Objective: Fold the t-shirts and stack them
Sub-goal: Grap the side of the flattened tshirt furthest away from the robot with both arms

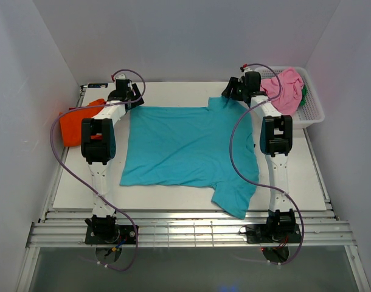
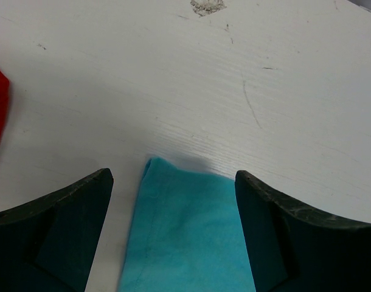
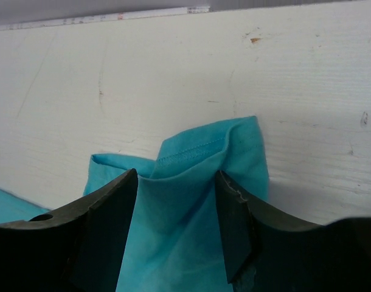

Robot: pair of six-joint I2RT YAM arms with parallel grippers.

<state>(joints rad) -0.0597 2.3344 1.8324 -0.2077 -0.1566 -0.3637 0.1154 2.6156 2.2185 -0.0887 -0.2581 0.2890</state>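
Teal shirt (image 1: 185, 146): lying spread flat in the middle of the worktop (image 1: 295, 176), back up or front up not showing, one sleeve trailing toward 5 o'clock at the near edge.
Left hand (image 2: 173, 176): sitting at 11 o'clock over the teal shirt's far left corner, gaping wide, fingers (image 2: 70, 213) flanking a narrow teal tip lying flat on the white surface.
Right hand (image 3: 176, 173): sitting at 1 o'clock over the far right sleeve, standing half open, fingers (image 3: 106, 207) flanking the sleeve, cloth bunching up between them with the stitched hem curling upward.
Orange shirt (image 1: 73, 125): lying bunched at 9 o'clock by the left edge, just beside the left arm, apart from the teal shirt.
Pink shirt (image 1: 286, 90): draping over the basket (image 1: 313, 115) at 2 o'clock, just beyond the right hand.
Green cloth (image 1: 303, 97): peeking out beside the pink shirt, inside the basket.
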